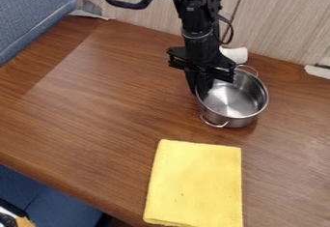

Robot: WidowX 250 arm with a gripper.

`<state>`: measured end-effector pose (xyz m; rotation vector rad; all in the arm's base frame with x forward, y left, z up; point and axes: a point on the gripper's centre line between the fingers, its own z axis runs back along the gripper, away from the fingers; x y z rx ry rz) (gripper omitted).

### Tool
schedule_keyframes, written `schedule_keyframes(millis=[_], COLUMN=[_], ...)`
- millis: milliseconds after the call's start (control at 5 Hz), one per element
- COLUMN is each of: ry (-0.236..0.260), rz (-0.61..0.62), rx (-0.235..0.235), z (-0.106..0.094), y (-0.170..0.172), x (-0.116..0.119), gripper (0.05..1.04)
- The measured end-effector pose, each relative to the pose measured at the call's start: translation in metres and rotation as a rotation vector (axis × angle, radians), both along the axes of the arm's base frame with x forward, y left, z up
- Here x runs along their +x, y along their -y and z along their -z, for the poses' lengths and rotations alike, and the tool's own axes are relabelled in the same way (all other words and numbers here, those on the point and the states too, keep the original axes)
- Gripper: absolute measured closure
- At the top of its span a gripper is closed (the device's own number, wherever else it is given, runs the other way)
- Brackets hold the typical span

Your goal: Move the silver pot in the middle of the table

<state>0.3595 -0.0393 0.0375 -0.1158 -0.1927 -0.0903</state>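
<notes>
The silver pot sits upright on the wooden table, behind the yellow cloth and apart from it. The gripper is down at the pot's rim, but I cannot tell whether it is open or closed

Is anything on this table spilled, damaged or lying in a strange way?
Nothing seriously odd stands out. The silver pot stands upright, and the folded yellow cloth lies flat, with only a tiny dark speck on it.
</notes>
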Motion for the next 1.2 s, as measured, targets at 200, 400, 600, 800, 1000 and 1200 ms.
schedule_keyframes(millis=[200, 400, 600, 800, 1000, 1200], ry=[0.028, 0.058, 0.085, 0.107, 0.095, 0.079], rz=[-0.002, -0.007, -0.047, -0.106, -0.168, -0.229], rx=[-0.022, -0.033, -0.036, -0.041, -0.041, -0.032], z=[-0.015, -0.033, -0.053, -0.062, -0.055, -0.047], y=[-0.008, -0.019, -0.046, -0.076, -0.104, -0.129], x=[-0.003, -0.014, -0.038, -0.061, -0.077, -0.083], gripper=[1.014, 1.014, 1.014, 1.014, 1.014, 1.014])
